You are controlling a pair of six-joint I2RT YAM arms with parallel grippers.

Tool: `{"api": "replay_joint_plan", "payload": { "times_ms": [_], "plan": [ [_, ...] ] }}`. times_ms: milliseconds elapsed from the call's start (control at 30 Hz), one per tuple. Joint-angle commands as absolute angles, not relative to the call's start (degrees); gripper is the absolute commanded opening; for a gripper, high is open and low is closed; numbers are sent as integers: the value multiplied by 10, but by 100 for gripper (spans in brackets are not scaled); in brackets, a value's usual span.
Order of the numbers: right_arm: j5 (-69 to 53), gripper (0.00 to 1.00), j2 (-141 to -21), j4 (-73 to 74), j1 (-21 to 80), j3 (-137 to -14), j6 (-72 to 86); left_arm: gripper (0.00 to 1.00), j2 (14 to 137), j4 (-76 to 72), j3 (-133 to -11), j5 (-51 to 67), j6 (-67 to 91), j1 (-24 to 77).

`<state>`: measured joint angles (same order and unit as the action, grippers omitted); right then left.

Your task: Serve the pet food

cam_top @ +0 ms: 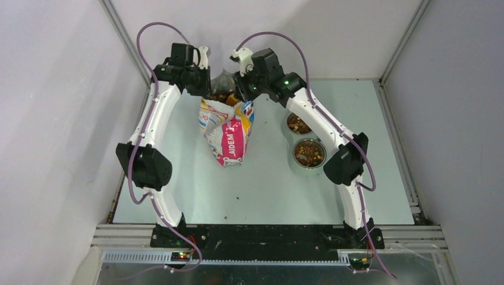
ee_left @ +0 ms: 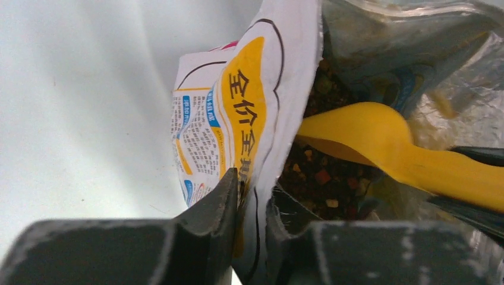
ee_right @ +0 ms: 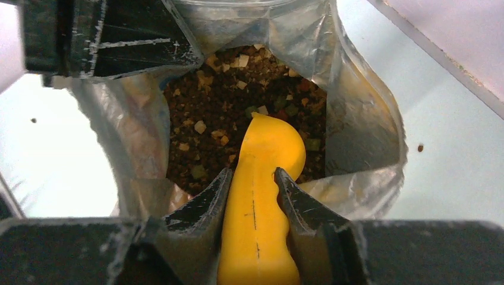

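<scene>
The printed food bag (cam_top: 229,127) stands open at the back middle of the table. My left gripper (ee_left: 251,193) is shut on the bag's rim (ee_left: 261,154), one finger outside and one inside. My right gripper (ee_right: 252,178) is shut on the handle of a yellow scoop (ee_right: 261,178), whose bowl faces down over the pet food (ee_right: 208,107) inside the bag. The scoop also shows in the left wrist view (ee_left: 380,142), above the kibble (ee_left: 324,184). In the top view both grippers (cam_top: 205,80) (cam_top: 243,83) meet at the bag's mouth.
Two steel bowls (cam_top: 298,123) (cam_top: 309,153) holding kibble stand right of the bag, under my right arm. A few stray pellets lie on the table (cam_top: 238,193). Grey walls close in the table's back and sides.
</scene>
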<state>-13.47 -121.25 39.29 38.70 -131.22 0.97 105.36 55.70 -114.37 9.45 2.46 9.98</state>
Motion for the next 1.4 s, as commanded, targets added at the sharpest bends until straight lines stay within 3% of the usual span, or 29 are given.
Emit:
{"api": "replay_joint_plan", "payload": {
  "times_ms": [0, 300, 767, 1067, 1367],
  "plan": [
    [-84, 0, -1247, 369, 396, -1342, -31, 15, 1031, 538, -1149, 142, 40, 97],
    [-80, 0, -1294, 368, 397, -1340, -50, 0, 1036, 519, -1148, 228, 69, 97],
    [-246, 0, -1295, 521, 404, -1286, -84, 0, 1048, 491, -1147, 236, 67, 96],
    [-398, 0, -1294, 513, 365, -1346, -11, 0, 1063, 478, -1156, 217, 43, 95],
    [-512, 0, -1309, 434, 311, -1361, 158, 0, 1084, 504, -1178, 185, -19, 95]
  ]
}}
